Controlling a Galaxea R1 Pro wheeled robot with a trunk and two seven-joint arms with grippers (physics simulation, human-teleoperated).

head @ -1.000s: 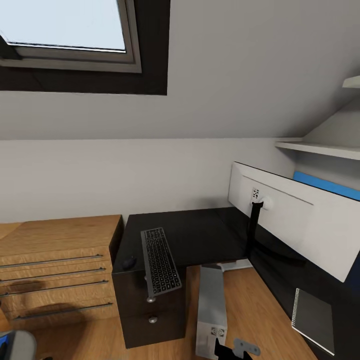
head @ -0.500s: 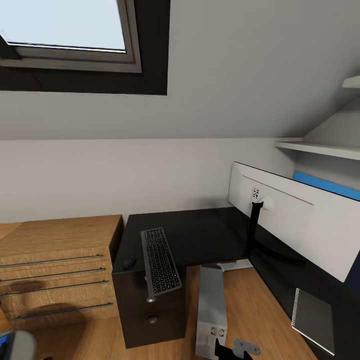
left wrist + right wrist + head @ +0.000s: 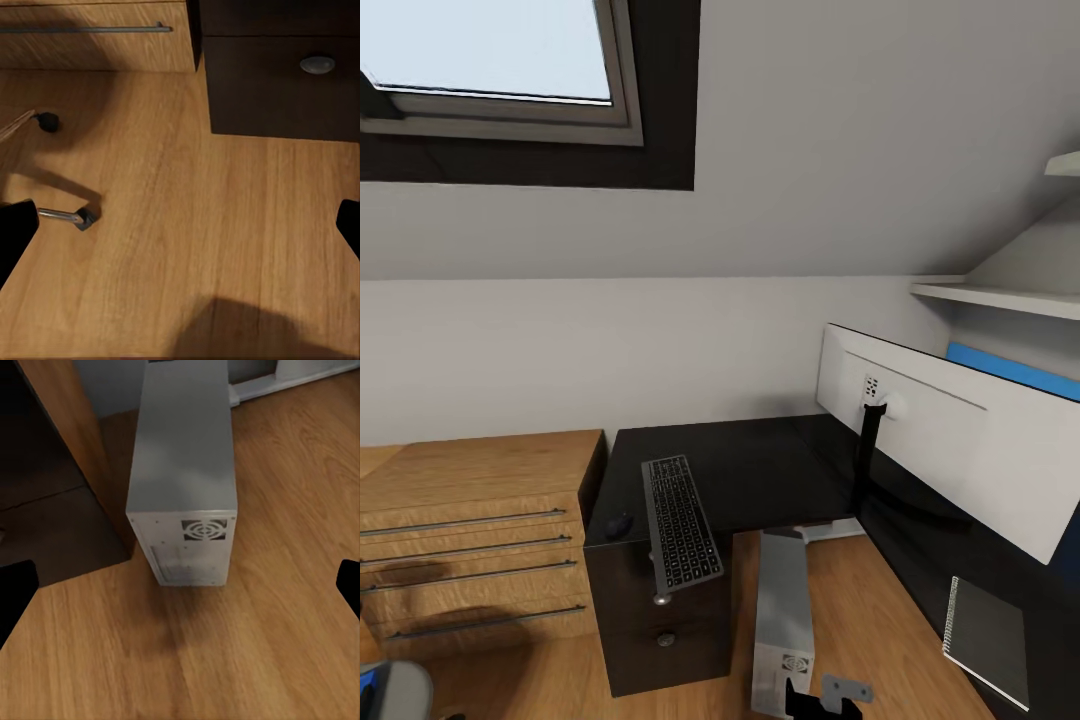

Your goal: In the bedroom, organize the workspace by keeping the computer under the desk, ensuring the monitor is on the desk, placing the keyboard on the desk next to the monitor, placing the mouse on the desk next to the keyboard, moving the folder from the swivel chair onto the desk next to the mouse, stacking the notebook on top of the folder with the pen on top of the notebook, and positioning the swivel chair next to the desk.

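Right gripper (image 3: 180, 585): jaws apart, empty, above the wood floor (image 3: 247, 660). Computer (image 3: 182, 472): upright on the floor just ahead of those jaws (vent panel facing them), beside the drawer unit (image 3: 660, 620). Left gripper (image 3: 180, 225): jaws apart, empty. Worktop (image 3: 760, 470): keyboard (image 3: 680, 522) overhanging the front edge, mouse (image 3: 619, 524) beside it, monitor (image 3: 950, 440) and notebook (image 3: 988, 638) further right.

1. The desk (image 3: 760, 470) top is glossy black.
2. The computer (image 3: 182, 472) case looks like matt grey metal.
3. The floor (image 3: 187, 225) is smooth wood, as is the cabinet (image 3: 470, 500).
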